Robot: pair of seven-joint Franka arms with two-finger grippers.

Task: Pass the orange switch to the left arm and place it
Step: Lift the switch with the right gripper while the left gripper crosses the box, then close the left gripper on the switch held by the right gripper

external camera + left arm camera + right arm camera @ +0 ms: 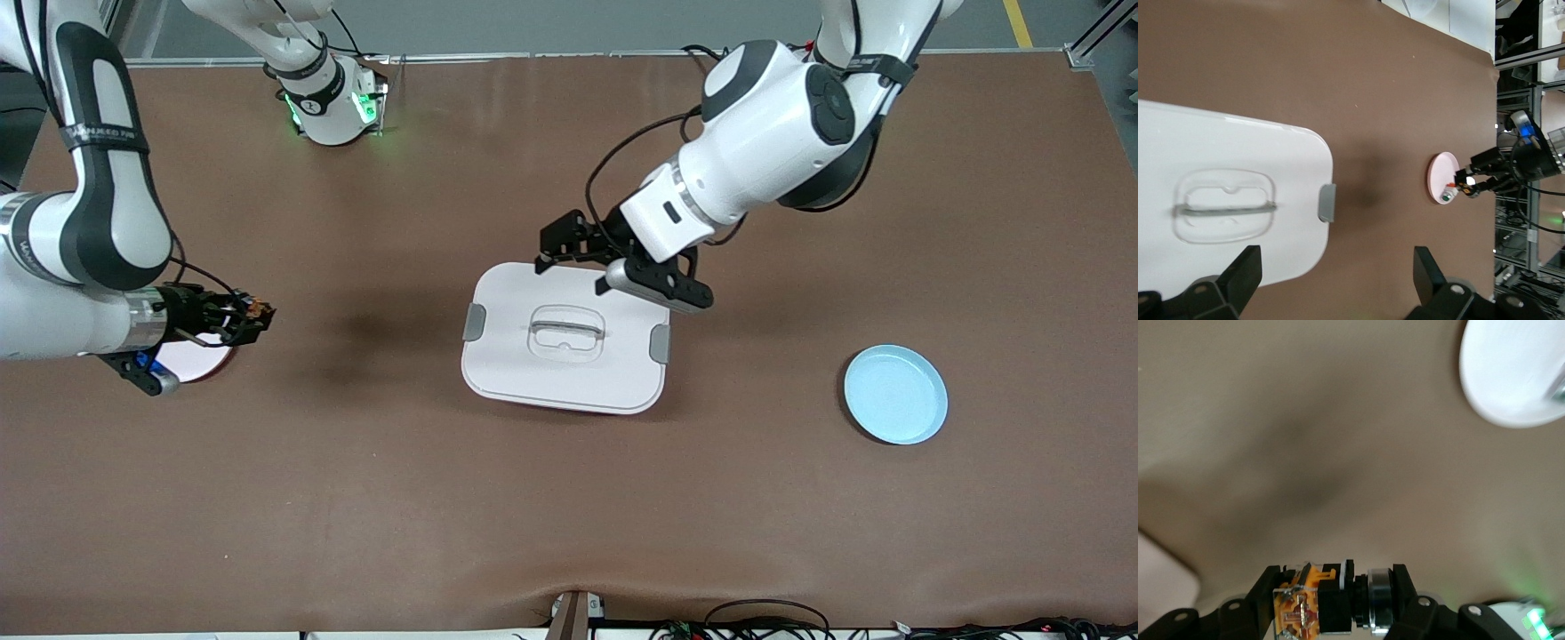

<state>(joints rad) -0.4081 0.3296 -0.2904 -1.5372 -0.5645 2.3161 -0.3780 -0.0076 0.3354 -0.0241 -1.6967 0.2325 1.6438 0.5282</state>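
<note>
The orange switch (260, 310) is a small black block with orange parts and a silver ring. My right gripper (252, 316) is shut on it and holds it in the air above the edge of a pink plate (200, 357) at the right arm's end of the table. The right wrist view shows the switch (1331, 603) clamped across the jaws of that gripper (1337, 600). The white box (565, 342) with grey clips sits mid-table. My left gripper (569, 252) is open and empty over the box's edge nearest the robots' bases; in its wrist view (1336, 273) the box (1225, 200) lies below.
A light blue plate (895, 394) lies toward the left arm's end of the table. The left wrist view shows the pink plate (1438, 170) and my right gripper (1469, 185) farther off. Brown table surface lies between the box and both plates.
</note>
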